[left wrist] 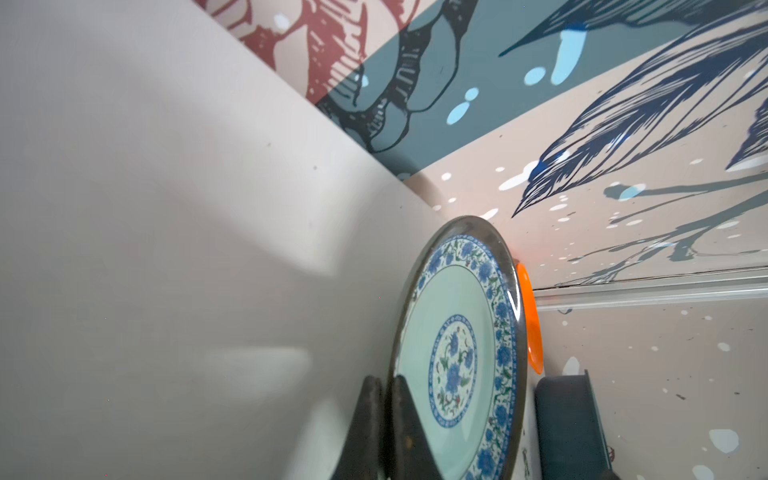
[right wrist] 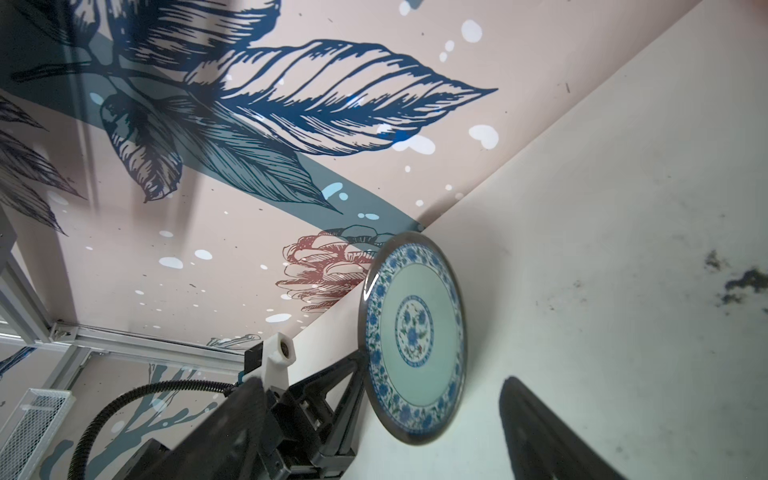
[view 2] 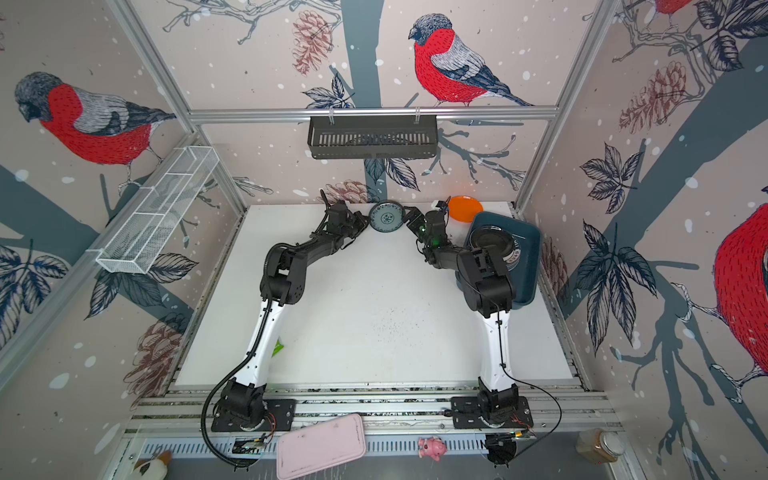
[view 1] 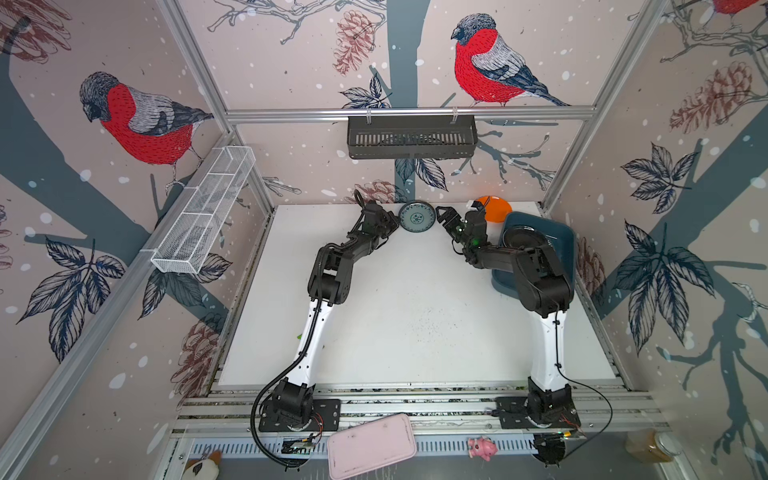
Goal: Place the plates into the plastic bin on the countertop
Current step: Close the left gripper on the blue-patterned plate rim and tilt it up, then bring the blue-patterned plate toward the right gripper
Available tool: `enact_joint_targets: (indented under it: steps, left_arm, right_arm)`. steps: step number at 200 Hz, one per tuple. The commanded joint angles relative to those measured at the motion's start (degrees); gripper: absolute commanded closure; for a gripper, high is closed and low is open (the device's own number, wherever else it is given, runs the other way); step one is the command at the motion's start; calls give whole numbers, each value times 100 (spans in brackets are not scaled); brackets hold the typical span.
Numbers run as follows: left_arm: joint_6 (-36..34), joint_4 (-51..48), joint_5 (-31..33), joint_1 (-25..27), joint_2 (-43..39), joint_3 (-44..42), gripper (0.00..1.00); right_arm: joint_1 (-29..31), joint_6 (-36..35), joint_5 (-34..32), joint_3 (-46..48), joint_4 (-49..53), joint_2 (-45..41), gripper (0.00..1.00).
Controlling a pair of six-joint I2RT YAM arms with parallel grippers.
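White speckled countertop lies open across its middle and front; most things crowd the back edge by the wall. My left gripper is pinching the rim of the teal-patterned plate, which is tilted near that back edge. My right gripper stands spread just beside the plate's other side, apart from it. I count four plates: this one, one orange plate at the back wall, and one dark and one light patterned plate showing inside the plastic bin by the right rail.
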State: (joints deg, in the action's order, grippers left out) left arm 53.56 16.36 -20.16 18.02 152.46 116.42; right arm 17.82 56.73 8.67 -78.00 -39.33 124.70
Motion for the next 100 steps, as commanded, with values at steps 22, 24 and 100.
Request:
enact_joint_targets:
  steps: [22, 24, 100]
  left_arm:
    - [-553, -370, -420, -14, -1000, -1289, 100]
    - [-580, -353, -436, -13, -1072, -1352, 100]
    - [-2045, -1084, -702, 259, -2686, -2545, 100]
  right_arm:
    - [184, -778, -106, 149, 1156, -876, 12]
    - [194, -806, -134, 159, 1224, -924, 12]
    - [686, -1473, -884, 790, 4028, -2951, 15]
